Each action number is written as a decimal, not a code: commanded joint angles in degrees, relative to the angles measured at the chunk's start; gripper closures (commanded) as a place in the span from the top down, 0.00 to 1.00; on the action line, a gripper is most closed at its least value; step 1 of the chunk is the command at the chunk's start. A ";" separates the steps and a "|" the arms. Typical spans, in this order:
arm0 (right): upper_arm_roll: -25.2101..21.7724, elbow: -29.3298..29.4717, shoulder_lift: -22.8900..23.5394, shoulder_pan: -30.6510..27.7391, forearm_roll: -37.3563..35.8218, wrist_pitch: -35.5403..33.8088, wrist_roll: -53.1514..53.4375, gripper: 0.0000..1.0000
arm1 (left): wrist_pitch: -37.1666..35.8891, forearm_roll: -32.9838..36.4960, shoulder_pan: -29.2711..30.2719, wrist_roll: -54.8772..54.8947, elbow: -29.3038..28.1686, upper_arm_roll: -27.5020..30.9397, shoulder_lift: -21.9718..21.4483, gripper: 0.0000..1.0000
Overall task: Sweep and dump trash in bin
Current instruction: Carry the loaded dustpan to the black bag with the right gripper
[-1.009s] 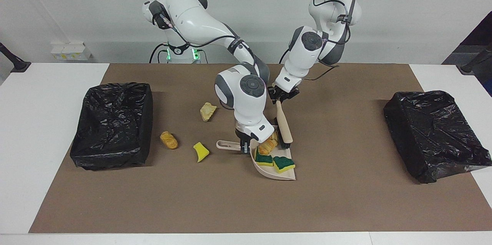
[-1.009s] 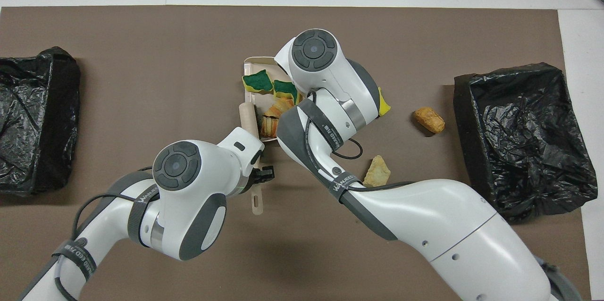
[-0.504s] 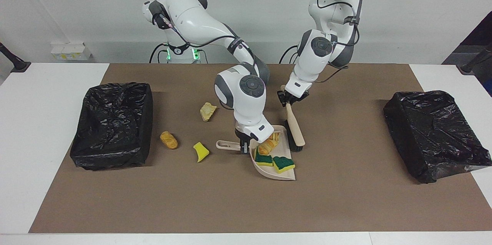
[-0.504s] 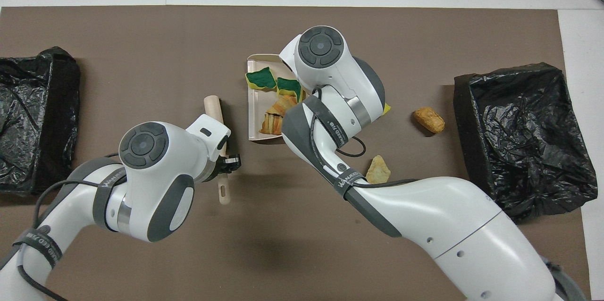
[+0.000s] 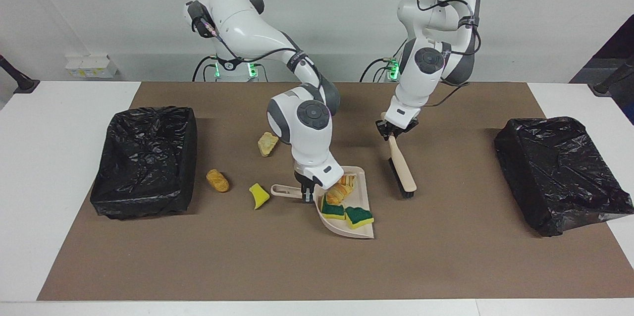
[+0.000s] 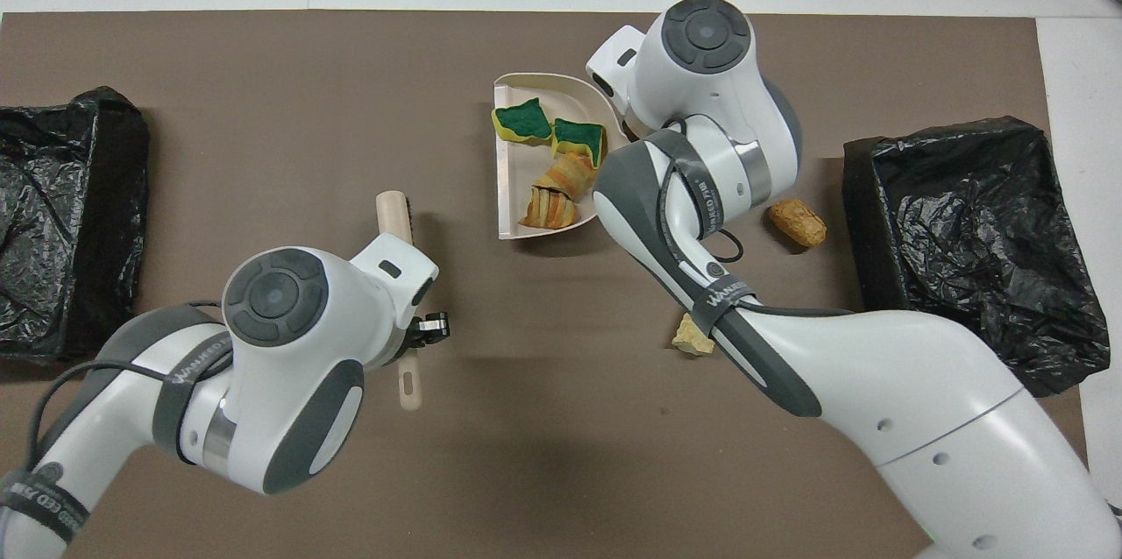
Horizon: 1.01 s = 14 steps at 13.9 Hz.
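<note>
While the left tool (image 5: 395,131) clamped the brush (image 5: 402,170) handle, bristles above the bench, the right tool (image 5: 305,192) gripped the dustpan (image 5: 357,230) handle. Four trash (image 5: 342,202) scraps lay in the pan; three lay loose toward the bin (image 5: 143,160) beside it.

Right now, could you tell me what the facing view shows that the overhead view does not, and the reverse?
Only the facing view shows the yellow scrap on the mat beside the dustpan's handle, and the right gripper clamped on that handle. Only the overhead view clearly shows the brush handle's free end past the left gripper. Both show the dustpan carrying green-backed sponge pieces and croissant lumps, the brush in the left gripper, the golden lump, the pale chunk and two black-lined bins.
</note>
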 commanded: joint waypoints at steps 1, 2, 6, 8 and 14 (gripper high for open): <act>0.98 -9.01 -9.44 -5.11 1.64 -1.24 -5.45 0.00 | 1.89 1.21 -6.17 -5.46 -6.63 0.37 -5.64 0.00; 0.98 -10.07 -11.38 -6.87 1.90 -3.34 -7.91 0.00 | 3.38 0.78 -7.50 -6.25 -9.44 0.29 -7.57 0.00; 0.98 -10.26 -16.66 -14.95 2.52 -11.96 -17.40 0.00 | 7.61 -3.09 -14.00 -7.66 -20.52 0.20 -16.28 0.00; 0.98 -10.34 -17.99 -19.17 2.52 -15.22 -22.06 0.00 | 8.83 -3.88 -16.03 -10.20 -22.55 0.20 -17.35 0.00; 0.81 -19.29 -24.57 -35.60 2.17 -13.84 -35.06 0.00 | 17.62 -3.89 -20.43 -20.76 -27.74 0.20 -16.91 0.00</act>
